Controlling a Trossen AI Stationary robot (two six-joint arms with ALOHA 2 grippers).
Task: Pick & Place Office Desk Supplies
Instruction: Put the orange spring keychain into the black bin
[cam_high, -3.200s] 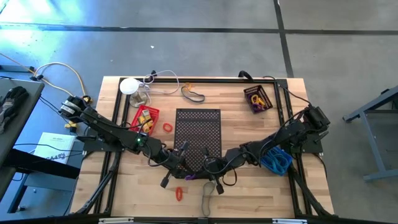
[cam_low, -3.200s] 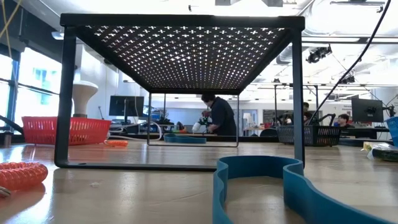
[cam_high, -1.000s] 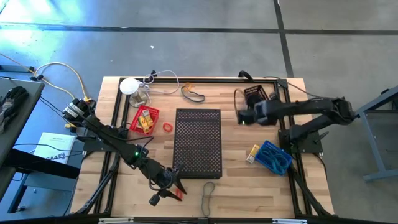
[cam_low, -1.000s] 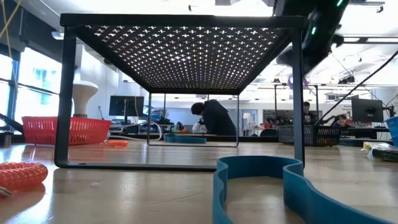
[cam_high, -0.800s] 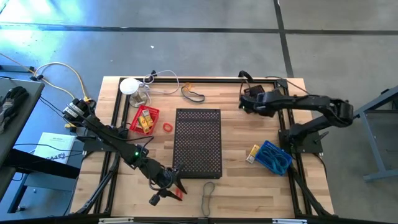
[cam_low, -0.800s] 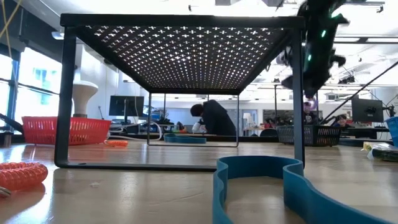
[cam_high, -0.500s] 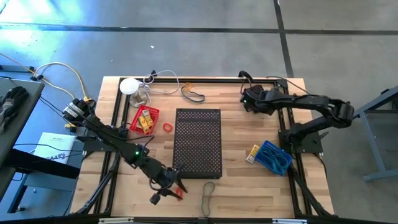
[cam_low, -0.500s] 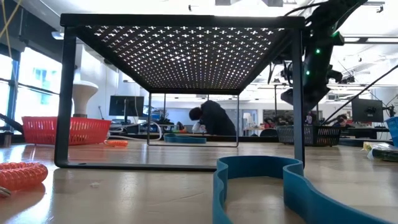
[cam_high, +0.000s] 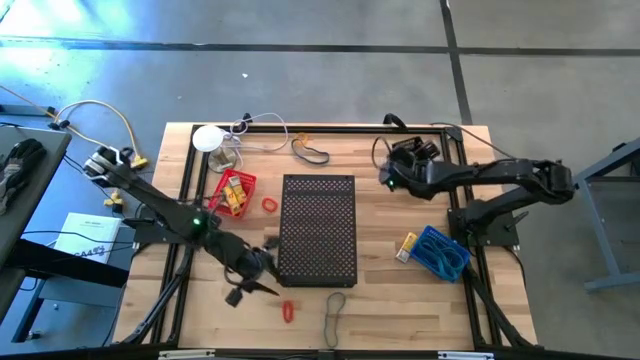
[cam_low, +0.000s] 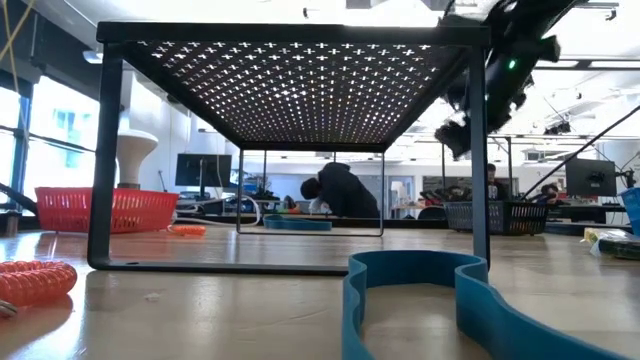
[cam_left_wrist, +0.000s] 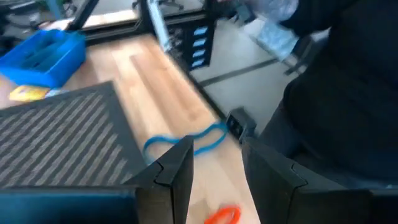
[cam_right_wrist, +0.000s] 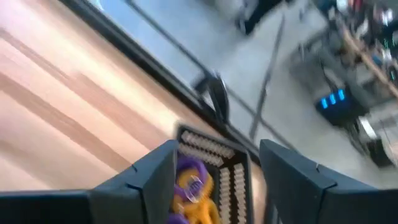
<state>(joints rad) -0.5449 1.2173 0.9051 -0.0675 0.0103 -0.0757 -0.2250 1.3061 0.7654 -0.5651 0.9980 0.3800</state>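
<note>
My right gripper (cam_right_wrist: 214, 180) is open above a small dark basket (cam_right_wrist: 233, 171) at the table's far right, which holds a purple loop (cam_right_wrist: 189, 169) and yellow-orange pieces (cam_right_wrist: 194, 208). In the high view this gripper (cam_high: 390, 176) covers most of the basket (cam_high: 428, 150). My left gripper (cam_high: 262, 285) is open with nothing between its fingers (cam_left_wrist: 177, 171), raised near the table's front, left of the black perforated shelf (cam_high: 318, 230). A red loop (cam_high: 288, 311) and a thin band (cam_high: 334, 305) lie flat on the wood just beyond it.
A red basket (cam_high: 232, 192) of small items, a red loop (cam_high: 268, 205) and a white disc with cords (cam_high: 207, 138) lie at the far left. A band (cam_high: 310, 152) lies at the far middle. A blue basket (cam_high: 442, 252) and a yellow piece (cam_high: 407, 244) sit right.
My right gripper has swung over the dark basket and sunk a little; the purple loop that hung from it in the low view no longer hangs there. My left gripper has drawn back toward the table's left edge, away from the red loop, which stays put.
</note>
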